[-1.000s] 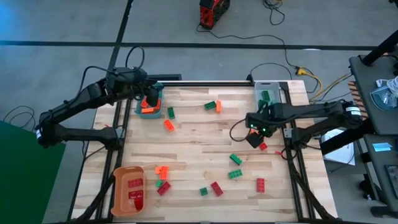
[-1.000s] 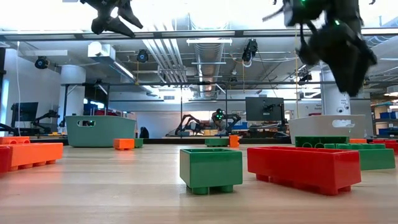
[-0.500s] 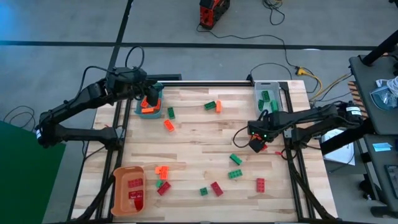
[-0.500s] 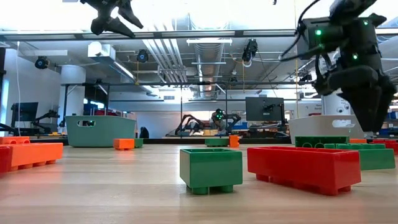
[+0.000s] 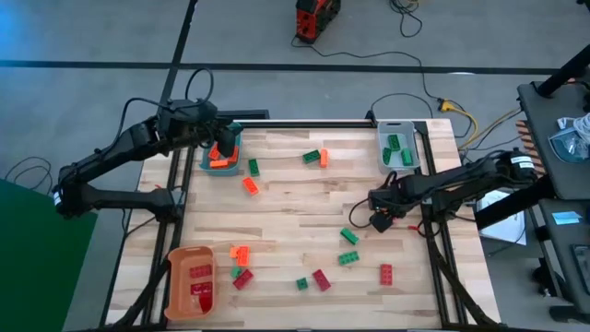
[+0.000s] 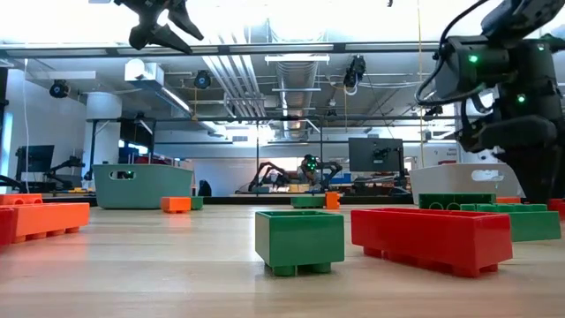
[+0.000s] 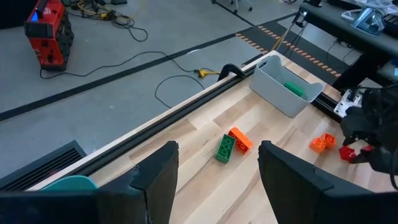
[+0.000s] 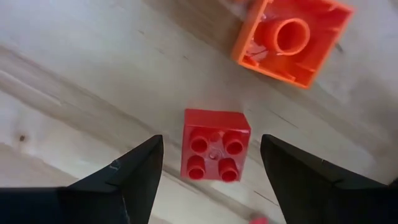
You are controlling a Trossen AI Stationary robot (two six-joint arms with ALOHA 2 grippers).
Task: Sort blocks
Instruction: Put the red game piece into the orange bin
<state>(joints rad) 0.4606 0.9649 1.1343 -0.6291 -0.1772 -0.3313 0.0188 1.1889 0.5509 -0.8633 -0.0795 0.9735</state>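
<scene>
Right end effector (image 8: 208, 171) is low over the right side of the worktop (image 5: 295, 198), fingers spread wide with a small red block (image 8: 215, 145) lying between them, not gripped, an upside-down orange block (image 8: 290, 37) just beyond. Left end effector (image 7: 214, 171) hangs open above the teal bin (image 5: 224, 155) at far left. Other blocks lie scattered about.

We see the right gripper (image 8: 211, 180) spread open above a small red block (image 8: 214, 144), bare wood showing on both sides of that block between it and the fingers. An overturned orange block (image 8: 289, 38) lies near the red block, just past it, apart from it. The left gripper (image 7: 217, 168) stands open over the teal bin (image 5: 224, 159), well apart from the red block.
</scene>
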